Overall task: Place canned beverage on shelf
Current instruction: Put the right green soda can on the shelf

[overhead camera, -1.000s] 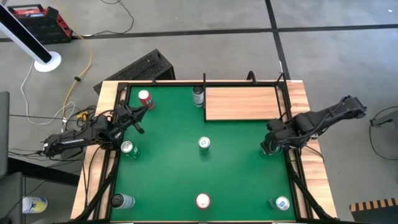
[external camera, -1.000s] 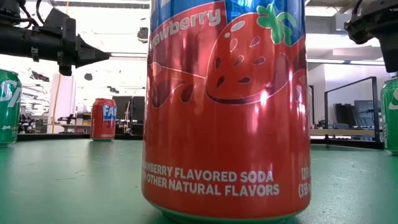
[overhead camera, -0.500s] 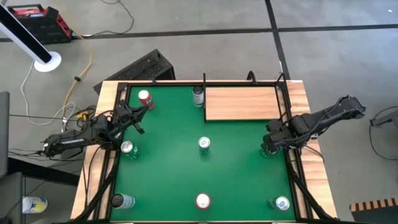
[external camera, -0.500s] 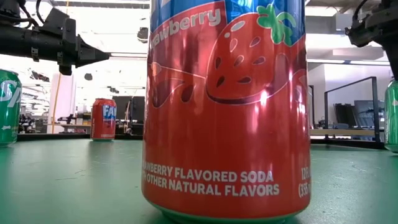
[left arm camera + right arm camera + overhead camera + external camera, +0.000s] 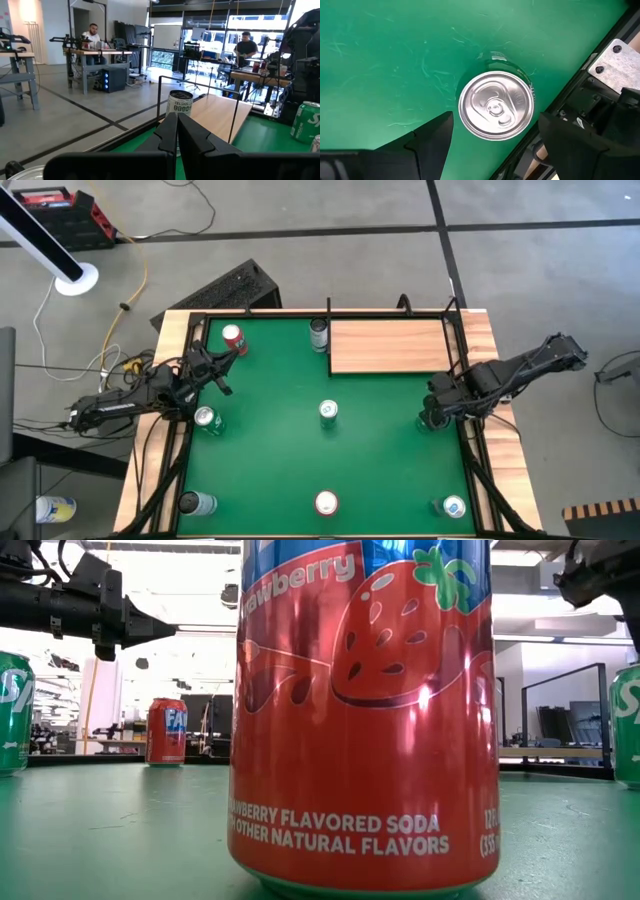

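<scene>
A green canned beverage stands upright on the green table near its right edge and also shows in the low view. My right gripper hangs above it, pointing down and open. One finger stands on either side of the can's top, clear of it. In the high view this gripper covers the can. The shelf, a light wooden panel, lies at the far right of the table. My left gripper is shut and held level at the table's left side, near a red can.
A white can stands beside the shelf's left edge. More cans stand at the middle, left and along the near edge. A black rail runs close to my right gripper. People sit at desks beyond the table.
My right gripper has tipped a little above the green can while staying open over it. In the low view more of that can now shows below the hand.
</scene>
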Robot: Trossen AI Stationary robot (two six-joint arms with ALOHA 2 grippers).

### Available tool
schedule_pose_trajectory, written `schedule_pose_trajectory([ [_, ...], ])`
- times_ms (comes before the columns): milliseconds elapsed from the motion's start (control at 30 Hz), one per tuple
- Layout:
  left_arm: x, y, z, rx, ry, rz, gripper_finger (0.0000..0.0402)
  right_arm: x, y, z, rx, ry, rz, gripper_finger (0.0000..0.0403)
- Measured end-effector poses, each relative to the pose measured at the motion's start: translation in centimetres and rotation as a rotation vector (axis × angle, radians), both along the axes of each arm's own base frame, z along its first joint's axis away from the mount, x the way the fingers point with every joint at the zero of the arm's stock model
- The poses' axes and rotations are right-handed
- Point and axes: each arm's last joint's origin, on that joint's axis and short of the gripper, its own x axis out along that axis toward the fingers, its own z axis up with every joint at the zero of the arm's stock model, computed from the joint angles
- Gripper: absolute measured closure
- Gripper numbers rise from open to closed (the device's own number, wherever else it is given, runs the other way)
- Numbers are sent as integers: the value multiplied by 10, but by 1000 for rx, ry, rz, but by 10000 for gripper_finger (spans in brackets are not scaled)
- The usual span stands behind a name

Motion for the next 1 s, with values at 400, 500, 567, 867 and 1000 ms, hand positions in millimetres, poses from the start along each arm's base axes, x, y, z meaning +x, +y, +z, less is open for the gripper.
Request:
schedule_pose_trajectory([
  [400,1,0,-2,-5,24,0,402,4,1,-9,-21,-36,-2,85],
  [500,0,0,-2,-5,24,0,402,3,0,-11,-31,-23,17,85],
  [567,0,0,-2,-4,24,1,402,3,0,-11,-41,-22,22,85],
  [867,0,0,-1,-4,12,8,402,3,0,-4,-38,-31,64,85],
  [1000,-1,1,0,-7,0,33,402,0,-1,0,-49,-11,94,85],
])
